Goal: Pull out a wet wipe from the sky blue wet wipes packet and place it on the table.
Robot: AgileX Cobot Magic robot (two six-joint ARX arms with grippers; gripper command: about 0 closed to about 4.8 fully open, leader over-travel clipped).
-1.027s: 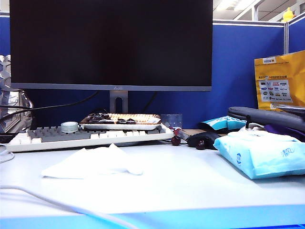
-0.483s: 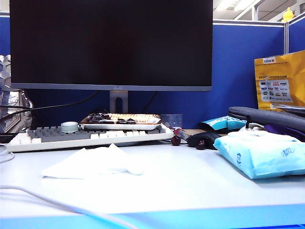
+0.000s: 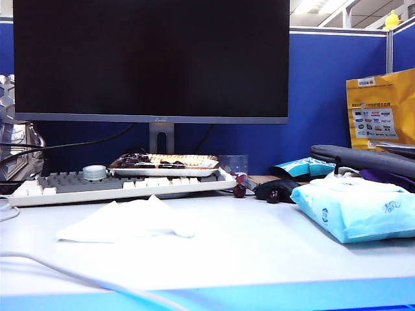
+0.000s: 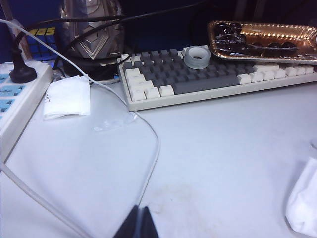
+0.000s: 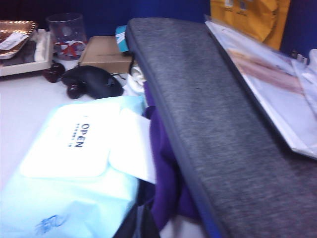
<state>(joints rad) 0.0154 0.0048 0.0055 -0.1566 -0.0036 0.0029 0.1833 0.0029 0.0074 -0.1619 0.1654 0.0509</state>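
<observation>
I see the wet wipe (image 3: 126, 220) lying on the table (image 3: 259, 246) before the keyboard (image 3: 123, 184), well apart from the sky blue wet wipes packet (image 3: 356, 207). Left gripper (image 4: 140, 223) clenched empty near that keyboard; right gripper (image 5: 141, 223) clenched empty over the packet; I judge placement done, only parking remains.

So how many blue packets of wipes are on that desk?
2: the sky blue wet wipes packet front right, and a smaller blue-and-white packet behind it; others may be hidden.

Only things you can actually read are "OPEN" on the white label (image 5: 67, 148) and "清风" on the front of the sky blue wet wipes packet (image 5: 69, 198); the rest is too blurry.
</observation>
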